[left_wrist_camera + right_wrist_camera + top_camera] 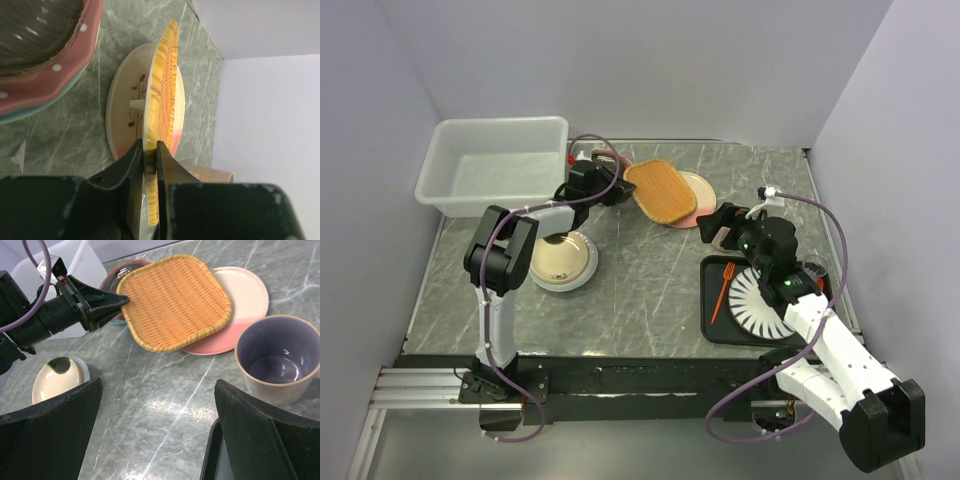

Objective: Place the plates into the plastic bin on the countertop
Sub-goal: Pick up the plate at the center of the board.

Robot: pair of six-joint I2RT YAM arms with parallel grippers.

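Observation:
The orange rounded-square woven plate [661,190] [175,300] is tilted, its far side over the round pink plate [700,187] [245,295]. My left gripper [620,187] [149,145] is shut on the orange plate's near-left edge [162,85]. A dark brown, pink-rimmed bowl [45,45] [117,275] lies just behind the left gripper. A tan-gold plate [563,260] [55,382] rests on a white one by the left arm. The translucent plastic bin [450,160] stands at the back left with nothing in it. My right gripper [720,225] [159,385] hovers open over the purple-lined cup.
A black tray [706,300] at the right holds a white striped plate [760,300] and an orange fork [723,290]. A purple-lined cup [277,357] stands beside the pink plate, near the right gripper. Walls close in the back and sides.

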